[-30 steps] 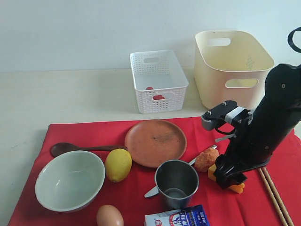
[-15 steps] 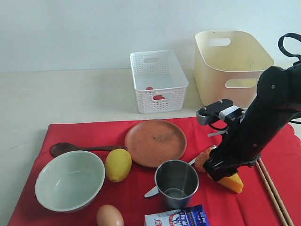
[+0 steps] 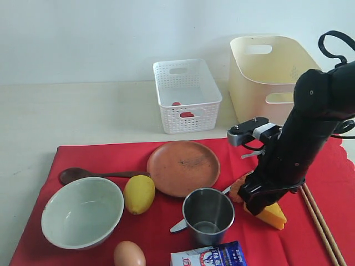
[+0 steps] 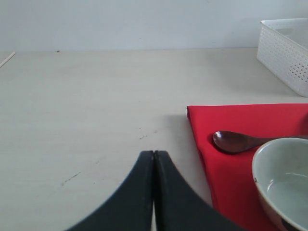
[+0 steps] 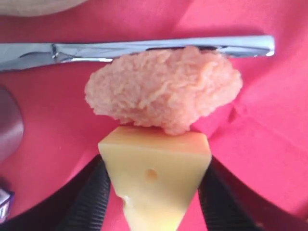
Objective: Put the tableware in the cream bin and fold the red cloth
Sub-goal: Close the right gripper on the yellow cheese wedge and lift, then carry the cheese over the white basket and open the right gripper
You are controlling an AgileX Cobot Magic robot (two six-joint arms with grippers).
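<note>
Swung left a bit since a second ago, my right claw (image 3: 259,206) now clamps the yellow holed cheese wedge (image 5: 156,166) near the flat metal knife (image 5: 144,50) on the bright red cloth (image 3: 100,158), so I'm guessing food-clearing, next a clean lift.

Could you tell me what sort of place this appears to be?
Probably a robotics bench staged as a dining table: a red cloth laid with a bowl, plate and cheese wedge, plus a cream bin behind.

The right arm (image 3: 317,111) is cased in glossy black, with a grey screwed bracket (image 3: 247,132) and a looped black cable (image 3: 331,40).
</note>
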